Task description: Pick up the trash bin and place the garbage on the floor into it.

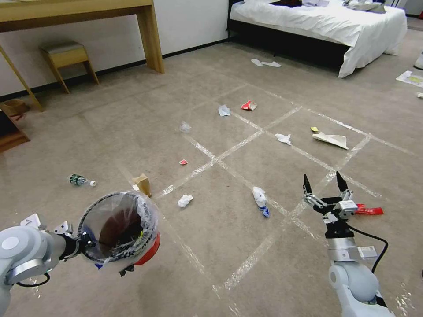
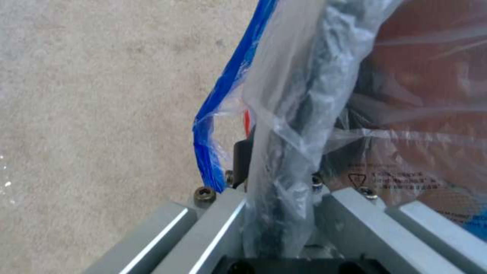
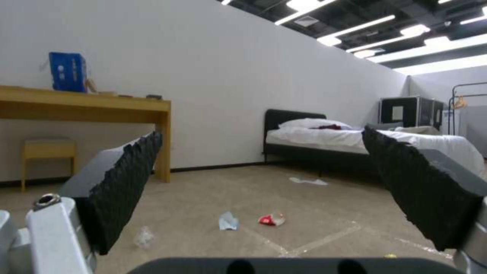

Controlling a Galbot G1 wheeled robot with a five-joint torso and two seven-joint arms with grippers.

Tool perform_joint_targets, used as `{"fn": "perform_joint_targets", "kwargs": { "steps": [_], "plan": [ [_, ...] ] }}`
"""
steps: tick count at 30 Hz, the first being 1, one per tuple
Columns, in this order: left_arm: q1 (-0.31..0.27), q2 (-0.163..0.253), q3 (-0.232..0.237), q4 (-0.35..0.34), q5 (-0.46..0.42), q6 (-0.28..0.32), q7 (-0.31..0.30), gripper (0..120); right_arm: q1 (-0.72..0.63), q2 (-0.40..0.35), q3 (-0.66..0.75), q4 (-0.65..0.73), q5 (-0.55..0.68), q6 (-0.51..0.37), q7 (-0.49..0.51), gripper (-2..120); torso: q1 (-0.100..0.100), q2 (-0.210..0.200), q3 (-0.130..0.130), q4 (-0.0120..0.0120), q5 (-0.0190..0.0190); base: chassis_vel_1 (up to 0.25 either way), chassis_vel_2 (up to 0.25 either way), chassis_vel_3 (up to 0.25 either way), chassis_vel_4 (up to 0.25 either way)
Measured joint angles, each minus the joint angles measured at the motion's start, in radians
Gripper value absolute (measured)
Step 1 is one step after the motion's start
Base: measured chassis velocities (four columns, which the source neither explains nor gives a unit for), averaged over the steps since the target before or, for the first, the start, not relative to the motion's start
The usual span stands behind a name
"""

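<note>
Hidden parts: left gripper sits at the trash bin's left edge in the head view, its fingers partly covered by the bin's rim and crinkly clear bag; the bin's red lower body shows as a sliver under the rim.
Left grip: in the left wrist view the bag-covered bin wall runs down between the grey finger bars, which pinch it; a blue strip of the bag hangs beside.
Bin place: held off the floor at lower left, tilted, mouth toward the camera, dark inside.
Right gripper: raised over the carpet at lower right, black toothed fingers spread wide, holding and touching nothing.
Garbage: crumpled tissue and brown paper bag near the bin; white-and-blue wad on a tape line; red wrapper just beside the right gripper; plastic bottle at left; crushed red-and-white cup farther off.
Writing: small print and a triangle mark on the bag, too blurred to read.
</note>
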Motion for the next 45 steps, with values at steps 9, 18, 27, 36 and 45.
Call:
{"fn": "perform_joint_targets", "kwargs": {
  "steps": [9, 18, 27, 36, 45],
  "plan": [
    [-0.001, 0.0, 0.004, -0.002, 0.001, -0.004, 0.001, 0, 0.0, 0.0, 0.003, -0.001, 0.008, -0.001, -0.014, 100, 0.0, 0.0, 0.0, 0.0, -0.0001, -0.072, 0.078, 0.079, -0.079],
    [0.004, -0.001, 0.005, -0.004, 0.012, -0.005, 0.008, 0, -0.001, 0.002, 0.004, -0.003, 0.01, -0.001, -0.024, 100, 0.0, 0.0, 0.0, 0.0002, 0.0, -0.085, 0.099, 0.093, -0.095],
    [0.003, -0.001, 0.007, -0.003, 0.013, -0.006, 0.013, 0, 0.002, 0.002, 0.004, -0.009, 0.009, -0.001, -0.024, 100, 0.0, 0.0, 0.0, 0.0, 0.0, -0.117, 0.103, 0.111, -0.101],
    [0.001, 0.001, 0.011, -0.002, 0.016, -0.007, 0.015, 0, 0.006, 0.001, 0.004, -0.013, 0.011, -0.001, -0.025, 100, 0.0, 0.0, 0.0, 0.0004, 0.0002, -0.091, 0.121, 0.1, -0.108],
    [0.004, -0.003, 0.011, -0.003, 0.026, -0.011, 0.019, 0, 0.004, 0.0, 0.004, -0.014, 0.011, 0.002, -0.025, 100, 0.0, 0.0, 0.0, 0.0, 0.0, -0.104, 0.1, 0.099, -0.098]
  ]
}}
